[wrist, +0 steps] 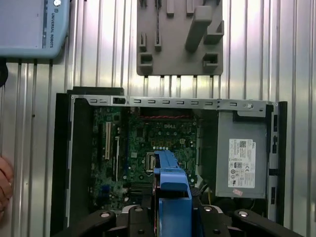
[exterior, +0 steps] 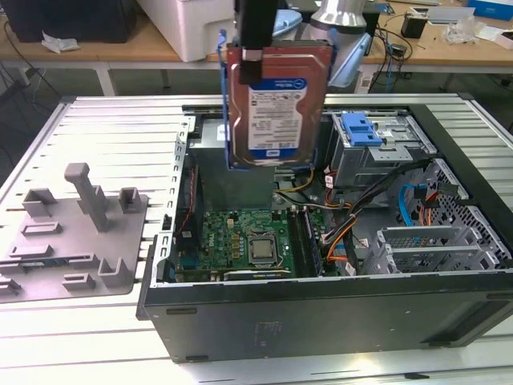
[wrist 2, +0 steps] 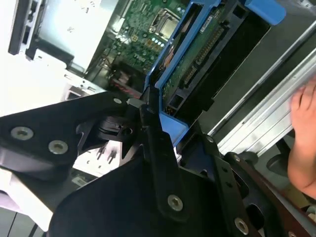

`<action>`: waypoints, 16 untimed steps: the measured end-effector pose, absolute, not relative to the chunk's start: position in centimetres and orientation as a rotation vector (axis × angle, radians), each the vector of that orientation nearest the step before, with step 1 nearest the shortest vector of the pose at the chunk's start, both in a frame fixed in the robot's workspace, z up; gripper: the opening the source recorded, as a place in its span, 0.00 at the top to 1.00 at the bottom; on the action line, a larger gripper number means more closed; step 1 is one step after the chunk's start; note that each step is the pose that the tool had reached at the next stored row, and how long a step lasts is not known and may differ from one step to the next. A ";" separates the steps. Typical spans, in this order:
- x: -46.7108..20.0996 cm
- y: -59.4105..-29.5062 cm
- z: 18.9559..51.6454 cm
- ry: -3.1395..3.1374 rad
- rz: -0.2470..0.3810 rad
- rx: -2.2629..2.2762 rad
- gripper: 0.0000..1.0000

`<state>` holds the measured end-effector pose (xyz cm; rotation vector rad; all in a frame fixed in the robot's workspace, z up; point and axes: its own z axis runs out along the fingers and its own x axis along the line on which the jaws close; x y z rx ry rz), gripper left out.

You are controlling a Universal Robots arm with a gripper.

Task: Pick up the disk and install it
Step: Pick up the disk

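1. Black metal gripper: I see its fingers clamped on the upper edge of item 2, above the case.
2. Red rectangular hard disk in a blue plastic carrier frame: held upright in the air over the open black steel computer case, clear of the green motherboard on the case floor.
3. Grey moulded plastic fixture plate: flat on the ribbed metal table, beside the case.
4. Grey metal power-supply box: inside the case, at one end.
5. Person's hand: outside the case.
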<state>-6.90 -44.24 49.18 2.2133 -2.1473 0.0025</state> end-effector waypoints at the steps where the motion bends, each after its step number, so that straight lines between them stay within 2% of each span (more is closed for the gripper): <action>1: -6.6 -44.5 49.2 -2.147 0.002 2.213 0.63; 16: 0.9 -49.4 49.3 -2.148 0.002 2.213 0.63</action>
